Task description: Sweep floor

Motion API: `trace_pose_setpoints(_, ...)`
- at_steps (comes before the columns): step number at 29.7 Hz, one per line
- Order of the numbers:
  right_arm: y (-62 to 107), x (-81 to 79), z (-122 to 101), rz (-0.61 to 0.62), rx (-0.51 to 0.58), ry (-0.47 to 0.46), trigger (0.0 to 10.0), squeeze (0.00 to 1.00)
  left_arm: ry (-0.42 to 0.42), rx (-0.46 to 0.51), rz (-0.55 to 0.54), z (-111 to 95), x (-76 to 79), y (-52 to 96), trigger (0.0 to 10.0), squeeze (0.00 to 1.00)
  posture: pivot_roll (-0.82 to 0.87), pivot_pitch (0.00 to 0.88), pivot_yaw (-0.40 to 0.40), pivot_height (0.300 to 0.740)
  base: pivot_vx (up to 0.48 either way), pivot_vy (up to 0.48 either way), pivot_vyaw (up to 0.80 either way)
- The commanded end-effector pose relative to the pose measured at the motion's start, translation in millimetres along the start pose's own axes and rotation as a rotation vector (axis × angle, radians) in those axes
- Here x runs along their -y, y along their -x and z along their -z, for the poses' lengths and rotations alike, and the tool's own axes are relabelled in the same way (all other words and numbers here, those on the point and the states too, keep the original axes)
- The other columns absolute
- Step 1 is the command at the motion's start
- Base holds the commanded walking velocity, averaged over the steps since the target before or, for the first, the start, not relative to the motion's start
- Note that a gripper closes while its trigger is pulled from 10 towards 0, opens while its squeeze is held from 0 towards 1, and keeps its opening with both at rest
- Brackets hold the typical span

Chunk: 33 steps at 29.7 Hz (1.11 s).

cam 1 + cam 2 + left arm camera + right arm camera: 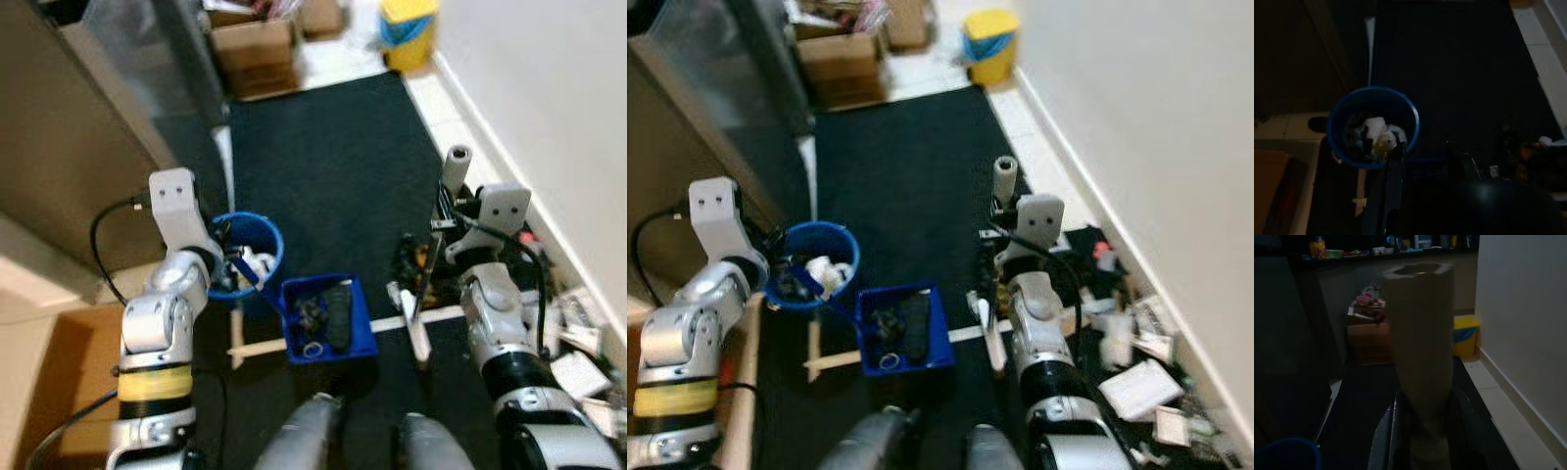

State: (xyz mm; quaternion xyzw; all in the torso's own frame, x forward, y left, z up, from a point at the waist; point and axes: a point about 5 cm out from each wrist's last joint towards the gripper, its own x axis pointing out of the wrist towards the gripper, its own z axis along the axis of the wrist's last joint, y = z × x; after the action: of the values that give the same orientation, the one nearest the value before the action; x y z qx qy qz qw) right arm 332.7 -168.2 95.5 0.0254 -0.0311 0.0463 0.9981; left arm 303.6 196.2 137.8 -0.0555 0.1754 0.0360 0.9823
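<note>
Looking down at a dark rug (333,166) with a blue dustpan (330,318) full of dark debris right in front of my feet.

My right gripper (1422,431) is clenched around the pale broom handle (1420,357), which stands upright by the white wall (549,98), with paper litter (1141,387) scattered along the baseboard. My left gripper (1425,161) hangs well above the blue bucket (245,253), which holds crumpled white trash, and it's grasping the dustpan's blue handle (260,284). The bucket sits just beside the dustpan. Cardboard boxes (255,49) and a yellow bin (407,29) are at the rug's far end.
</note>
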Motion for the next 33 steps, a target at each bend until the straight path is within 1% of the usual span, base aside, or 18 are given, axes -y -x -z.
trace_pose_setpoints(1,-2.2,-7.1,-2.9,-0.021,0.02,-0.009,10.0,0.0,0.012,0.026,-0.017,-4.4,-6.2,2.5,10.0,0.0,0.01,0.118,0.09,0.74,0.0,0.0,0.79)
trace_pose_setpoints(17,-2.4,-7.1,-2.6,-0.024,0.017,-0.007,10.0,0.0,0.0,0.021,-0.021,-1.4,-7.0,1.7,10.0,0.0,0.01,0.116,0.084,0.74,0.0,0.0,0.79)
trace_pose_setpoints(27,-3.0,-6.1,-2.7,-0.02,0.016,-0.009,10.0,0.0,-0.007,0.02,-0.025,-0.3,-7.4,1.8,10.0,0.0,0.01,0.131,0.08,0.74,0.0,0.0,0.79)
trace_pose_setpoints(28,-2.7,-6.0,-2.5,-0.018,0.015,-0.008,10.0,0.0,-0.008,0.019,-0.026,0.3,-7.5,2.0,10.0,0.0,0.01,0.136,0.079,0.74,0.0,0.0,0.64)
trace_pose_setpoints(33,-1.9,-5.5,-2.1,-0.008,0.015,-0.015,10.0,0.0,-0.013,0.024,-0.035,1.4,-8.1,2.2,10.0,0.0,0.01,0.142,0.079,0.74,0.0,0.0,0.0)
